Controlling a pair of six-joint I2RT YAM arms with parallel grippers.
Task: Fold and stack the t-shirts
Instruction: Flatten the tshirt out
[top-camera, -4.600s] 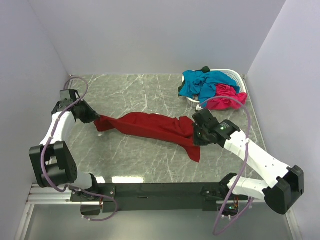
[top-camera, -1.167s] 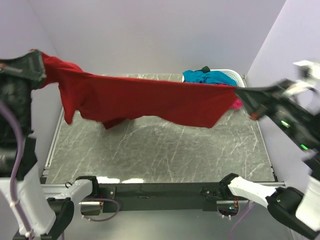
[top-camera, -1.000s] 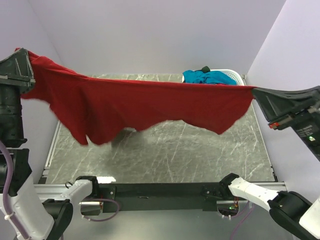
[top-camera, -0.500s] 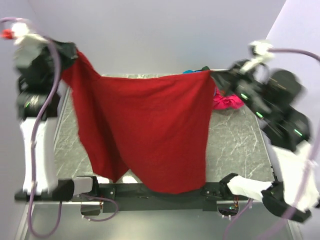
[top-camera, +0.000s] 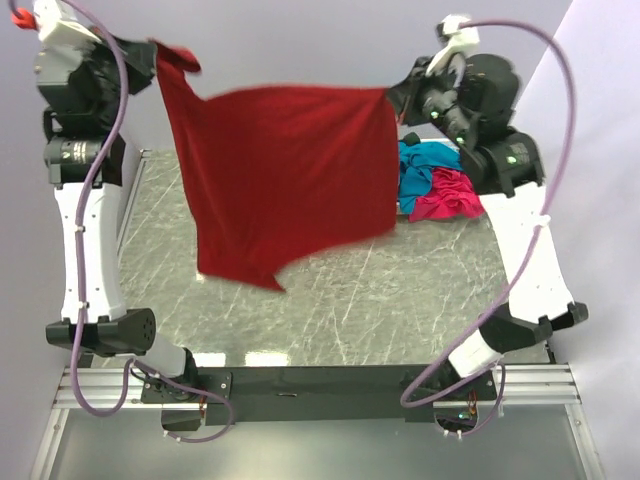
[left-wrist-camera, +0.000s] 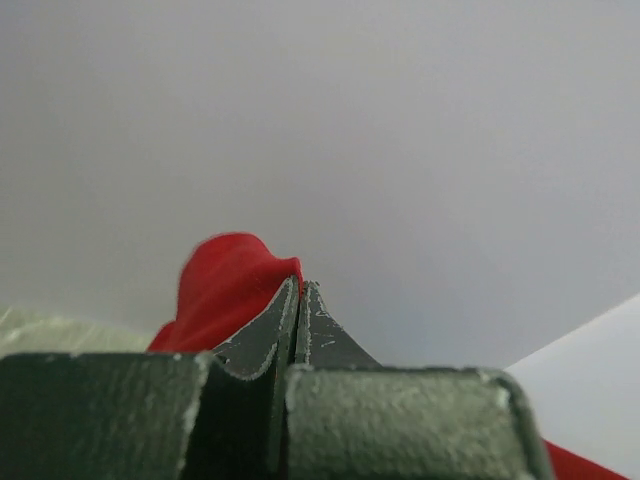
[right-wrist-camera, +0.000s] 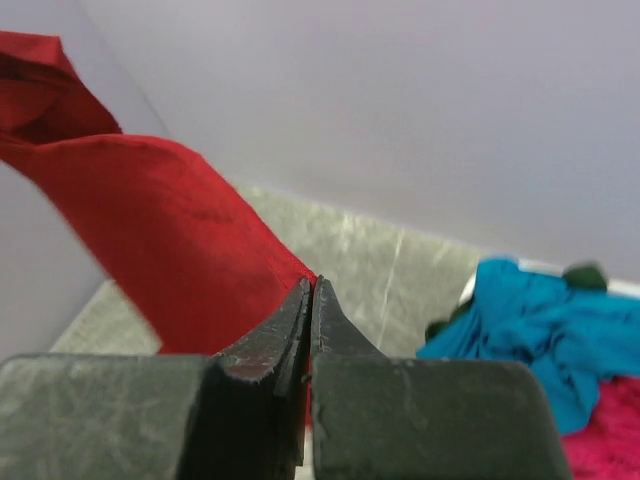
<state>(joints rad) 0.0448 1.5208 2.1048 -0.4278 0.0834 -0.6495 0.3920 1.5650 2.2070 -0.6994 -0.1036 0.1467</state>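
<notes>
Spreading step: left hand and right hand, both pinched closed on top corners of the dark red t-shirt, hang it high above the surface. Next, probably: lower it flat for folding.

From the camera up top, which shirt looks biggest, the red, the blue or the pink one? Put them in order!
1. red shirt: hanging spread out, high toward the camera, which helps it look big.
2. blue shirt and pink shirt: both crumpled, partly hidden, about alike; no ranking.
</notes>
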